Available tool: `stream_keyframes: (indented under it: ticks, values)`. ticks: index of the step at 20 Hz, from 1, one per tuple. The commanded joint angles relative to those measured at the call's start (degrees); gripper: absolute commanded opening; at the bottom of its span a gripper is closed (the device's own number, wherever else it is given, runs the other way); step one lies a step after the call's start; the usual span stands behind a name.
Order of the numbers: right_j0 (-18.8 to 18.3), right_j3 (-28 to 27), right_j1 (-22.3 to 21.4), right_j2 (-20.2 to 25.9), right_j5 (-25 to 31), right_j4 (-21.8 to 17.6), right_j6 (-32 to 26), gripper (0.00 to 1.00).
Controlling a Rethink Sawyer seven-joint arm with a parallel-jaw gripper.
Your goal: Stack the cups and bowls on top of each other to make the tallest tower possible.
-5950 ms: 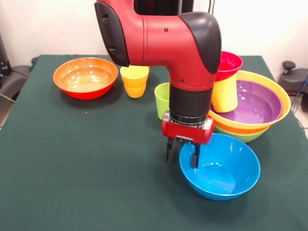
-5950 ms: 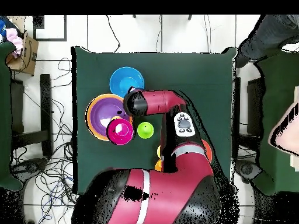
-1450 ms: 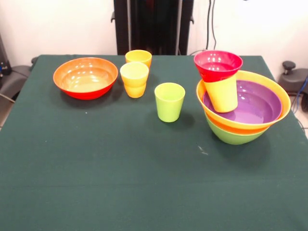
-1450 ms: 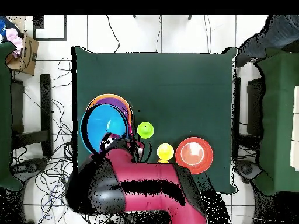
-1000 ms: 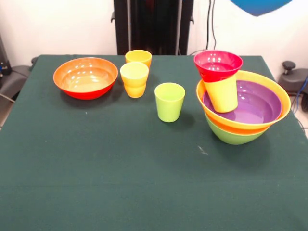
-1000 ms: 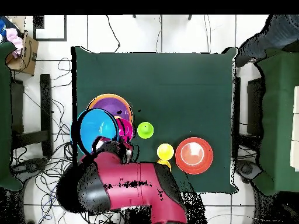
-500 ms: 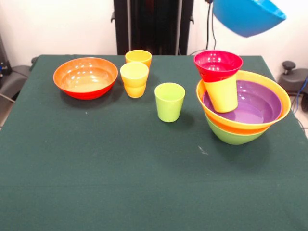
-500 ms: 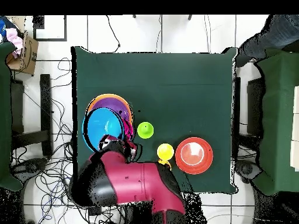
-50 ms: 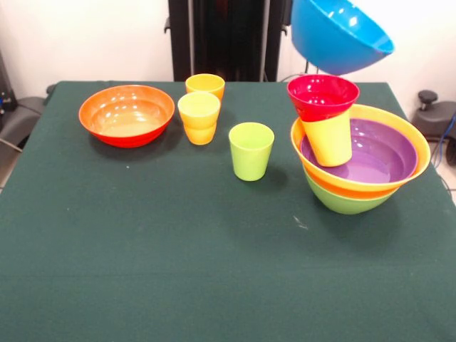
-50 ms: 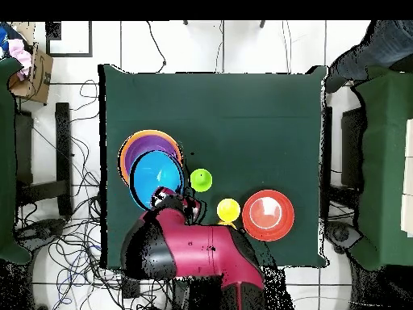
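A blue bowl hangs tilted in the air just above the tower, and in the overhead view the blue bowl covers much of it. My gripper sits at the bowl's rim, shut on it; the front view hides it. The tower is a lime green bowl, an orange bowl and a purple bowl, with a yellow cup inside carrying a small magenta-red bowl. A lime green cup stands alone at mid-table.
A red-orange bowl sits at the far left. Beside it a yellow cup stands nested in an orange one, with another cup behind. A person's trouser leg shows at the overhead view's top right corner.
The blue bowl has come down and toward the tower, from the front view's top edge to just above the magenta-red bowl. The arm swung with it. The other objects have not moved.
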Motion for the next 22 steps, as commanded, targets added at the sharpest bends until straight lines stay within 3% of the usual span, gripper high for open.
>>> stream_keyframes:
  ticks: [1, 22]
  values:
    - [2.4, 3.8, 5.7, -2.2, -5.4, -1.9, 7.9, 0.00]
    - [5.8, 2.7, 9.3, -4.4, -8.5, 0.7, 8.0, 0.00]
